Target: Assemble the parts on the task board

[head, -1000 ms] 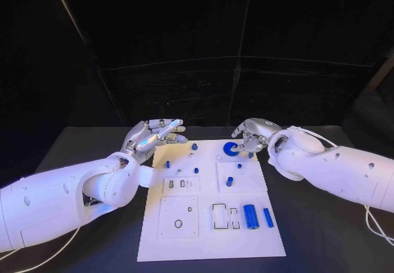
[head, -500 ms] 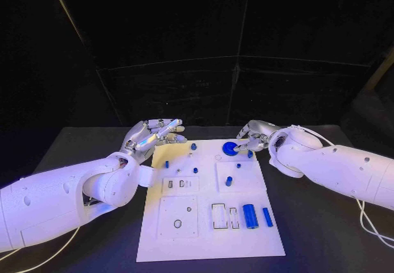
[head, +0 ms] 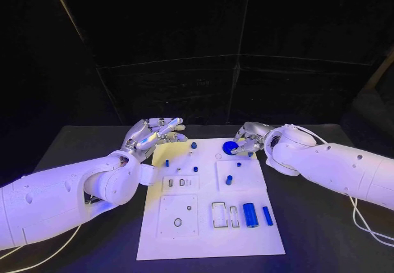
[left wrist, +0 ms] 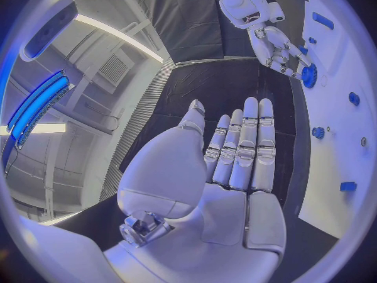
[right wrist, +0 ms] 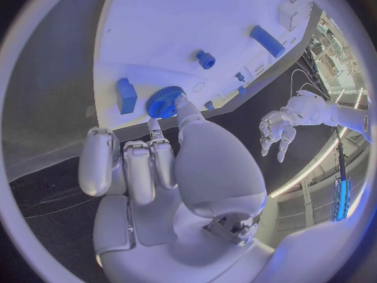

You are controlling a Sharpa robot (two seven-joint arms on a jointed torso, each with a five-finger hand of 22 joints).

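Observation:
The white task board (head: 212, 239) lies in the middle of the table. My right hand (head: 251, 139) is at its far right part and pinches a blue gear (head: 230, 147) between thumb and a finger. The wrist view shows the gear (right wrist: 163, 100) close against the board (right wrist: 157, 31), beside a blue block (right wrist: 125, 95); whether it touches is unclear. My left hand (head: 156, 134) hovers over the far left corner, fingers straight (left wrist: 244, 144) and apart, holding nothing. Two blue cylinders (head: 250, 215) (head: 267, 216) lie on the board's right side. Small blue pegs (head: 195, 145) (head: 229, 181) stand further back.
Empty slots (head: 219, 215) and a round hole (head: 177, 223) are in the board's near half. Black table (head: 328, 227) surrounds the board on both sides. My white forearms (head: 66, 193) (head: 345, 170) flank the board.
My right hand has shifted slightly left and turned a little with the gear still pinched. The left hand has stayed in place.

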